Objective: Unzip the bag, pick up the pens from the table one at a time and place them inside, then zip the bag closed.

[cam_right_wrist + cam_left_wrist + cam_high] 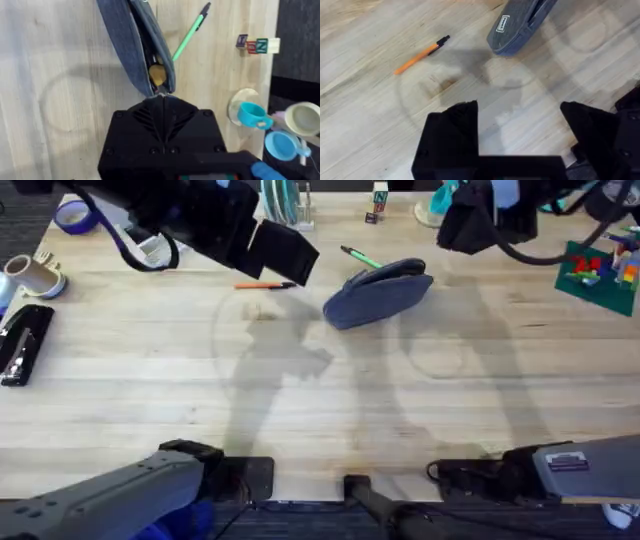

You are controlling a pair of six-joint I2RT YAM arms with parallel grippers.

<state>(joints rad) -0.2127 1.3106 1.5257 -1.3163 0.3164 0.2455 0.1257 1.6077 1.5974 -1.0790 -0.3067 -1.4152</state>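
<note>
- My right gripper (161, 97) has its jaws shut on nothing, in the air above the table and clear of the bag (134, 47); a brass-coloured tab sits just ahead of the fingertips.
- The left gripper (517, 117) hangs with jaws wide and nothing between them; the orange pen (420, 54) lies ahead of them and off to one side, well apart.
- The bag looks soft and light, so I expect it to slide or bunch when the zipper is dragged; bracing its far end would help.
- The green pen (190, 31) lies just beside the bag, beyond my right jaws, on the table (300, 410).
- Both pens look slim, stiff and prone to rolling; I would take them mid-barrel.
- Toy blocks (257, 45) and small cups (250, 114) sit off to the side, clear of the zipper line.
</note>
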